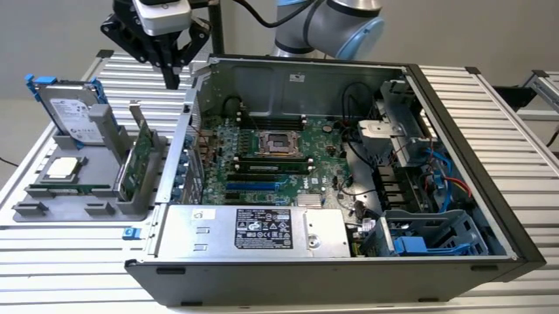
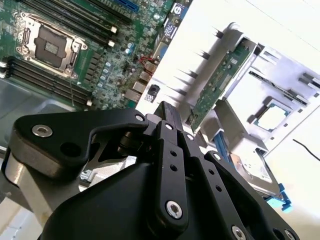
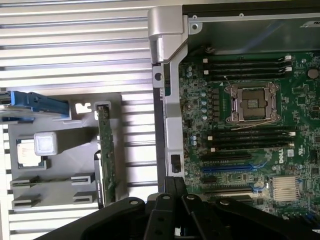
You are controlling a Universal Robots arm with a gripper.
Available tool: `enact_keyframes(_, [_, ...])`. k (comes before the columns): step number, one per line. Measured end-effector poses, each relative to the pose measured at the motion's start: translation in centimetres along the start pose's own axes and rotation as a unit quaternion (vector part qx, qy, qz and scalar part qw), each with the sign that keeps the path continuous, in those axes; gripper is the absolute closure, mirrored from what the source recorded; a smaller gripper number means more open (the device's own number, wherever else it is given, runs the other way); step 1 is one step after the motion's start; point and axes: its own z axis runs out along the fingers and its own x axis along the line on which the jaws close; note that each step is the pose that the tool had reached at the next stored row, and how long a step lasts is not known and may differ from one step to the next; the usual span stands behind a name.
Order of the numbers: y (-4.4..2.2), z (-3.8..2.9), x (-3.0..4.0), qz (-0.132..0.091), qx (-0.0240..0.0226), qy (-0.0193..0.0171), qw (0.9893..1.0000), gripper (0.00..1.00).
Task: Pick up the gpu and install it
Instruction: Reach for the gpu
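One gpu [image 1: 140, 157], one claw [image 1: 172, 77], apart

Robot lab — aluminium-profile bench [image 1: 70, 261].

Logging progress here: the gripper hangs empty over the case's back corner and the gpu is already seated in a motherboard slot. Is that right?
Not quite. The gpu is not in a slot: it stands on edge in the gray holder outside the case, as the exterior view shows. The gripper does hang empty over the case's back corner.
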Motion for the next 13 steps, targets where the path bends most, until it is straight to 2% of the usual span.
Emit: enact_keyframes(13, [-0.12, -0.04, 1.67, 0.000, 0.0000, 0.0000, 1.0000, 1.00])
